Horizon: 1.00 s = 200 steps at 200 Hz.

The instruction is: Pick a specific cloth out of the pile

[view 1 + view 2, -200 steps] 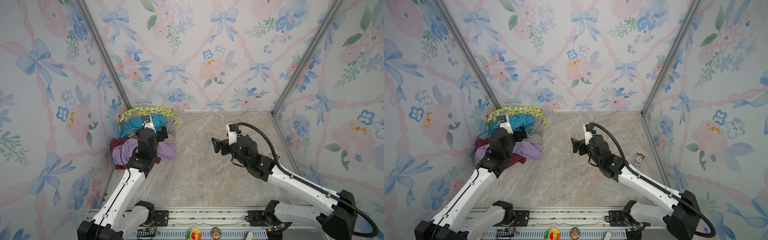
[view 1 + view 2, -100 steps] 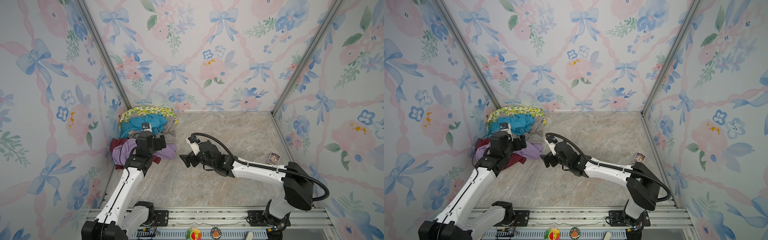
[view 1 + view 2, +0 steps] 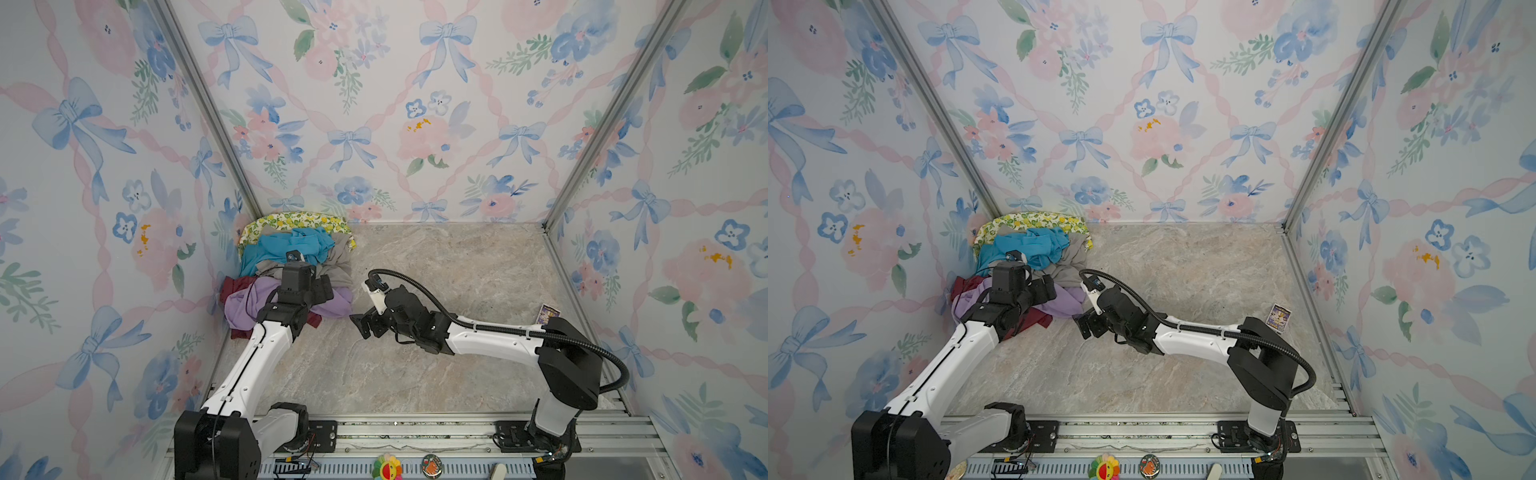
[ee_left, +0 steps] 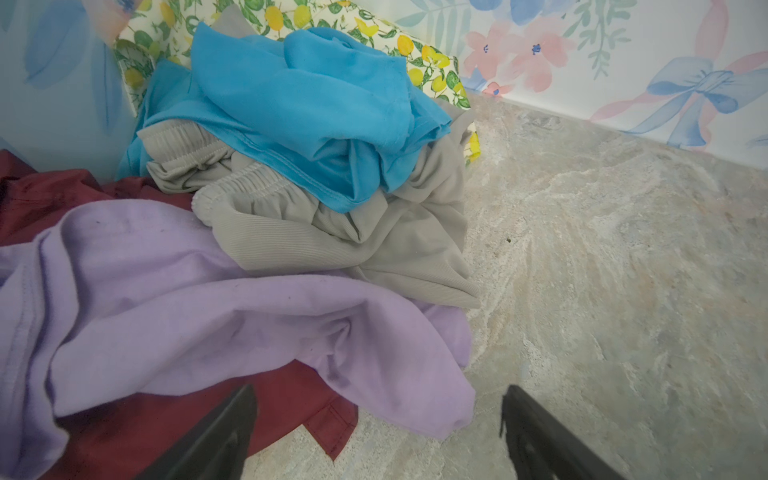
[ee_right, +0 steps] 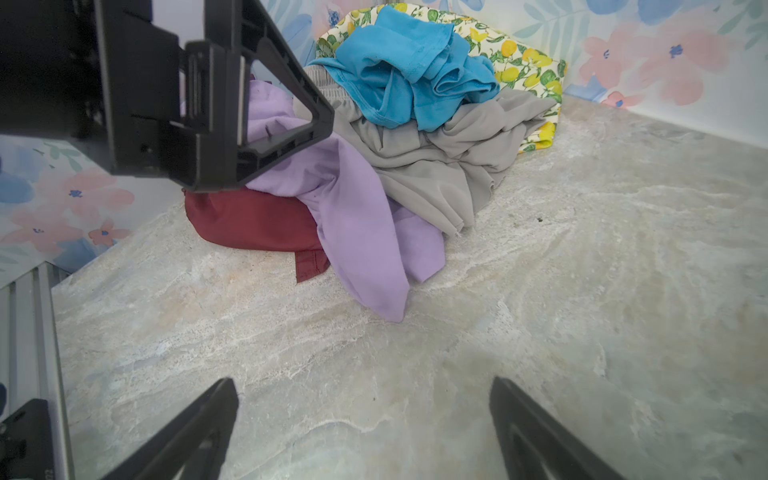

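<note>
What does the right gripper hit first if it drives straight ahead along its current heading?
Probably the hanging lobe of the lavender cloth at the pile's near edge. The right gripper is open over bare tabletop, empty. The maroon cloth sits off to one side, under the lavender. Depth is unclear.

The pile (image 3: 291, 266) fills the far left corner of the counter (image 3: 457, 266), pressed against both walls, so it can be reached only from the centre and lower side of both top views. The maroon cloth (image 5: 253, 220) lies at the bottom; the lavender cloth (image 5: 353, 216) drapes over most of it, leaving one bare edge on the near side. The left tool (image 4: 374, 436), jaws wide, hangs right over that edge. The right tool (image 5: 361, 436), jaws spread, hangs well above bare counter just right of the pile. A small card (image 3: 548, 313) lies flat near the right wall, well apart.
</note>
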Motion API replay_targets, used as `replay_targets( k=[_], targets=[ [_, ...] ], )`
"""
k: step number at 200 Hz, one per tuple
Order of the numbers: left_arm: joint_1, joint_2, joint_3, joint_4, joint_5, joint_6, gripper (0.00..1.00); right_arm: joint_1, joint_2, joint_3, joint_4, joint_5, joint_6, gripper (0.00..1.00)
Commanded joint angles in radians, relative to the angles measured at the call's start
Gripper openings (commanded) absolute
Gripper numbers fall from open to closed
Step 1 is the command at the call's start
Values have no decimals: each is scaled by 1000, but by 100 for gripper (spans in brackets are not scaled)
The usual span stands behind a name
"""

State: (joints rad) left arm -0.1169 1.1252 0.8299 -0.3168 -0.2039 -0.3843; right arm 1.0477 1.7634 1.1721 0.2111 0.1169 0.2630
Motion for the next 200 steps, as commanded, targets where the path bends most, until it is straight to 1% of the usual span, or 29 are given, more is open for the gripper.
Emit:
replay_targets(
  k=[1,13,36,47,70,82,92,106,110,125,158,178,200],
  targets=[
    [12,-6,21,-42,-52,-66,92,-23,19,34,25,-15,90,98],
    [29,-19,12,-51,-36,-95,91,-25,23,30,29,-14,102,99],
    [91,-53,-24,-64,42,-137,90,-28,27,5,53,-16,126,99],
    [140,-75,-43,-66,90,-160,89,-34,30,-8,63,-14,141,99],
    [277,-101,-80,-66,243,-235,85,-49,35,-36,88,-28,180,99],
    [325,-115,-99,-65,294,-277,83,-56,40,-42,92,-32,191,99],
    [353,-131,-119,-64,313,-316,82,-60,39,-46,95,-37,194,99],
    [378,-159,-140,-64,314,-374,82,-63,36,-54,101,-41,195,99],
    [384,-166,-175,-64,310,-392,82,-65,36,-57,103,-42,195,99],
    [403,-204,-229,-63,297,-480,82,-73,32,-67,120,-57,208,99],
    [404,-256,-318,-64,212,-614,79,-90,34,-90,159,-90,245,99],
    [405,-271,-362,-59,204,-668,78,-90,34,-95,155,-93,238,100],
    [406,-263,-381,-44,201,-683,78,-89,37,-107,169,-92,222,100]
  ],
)
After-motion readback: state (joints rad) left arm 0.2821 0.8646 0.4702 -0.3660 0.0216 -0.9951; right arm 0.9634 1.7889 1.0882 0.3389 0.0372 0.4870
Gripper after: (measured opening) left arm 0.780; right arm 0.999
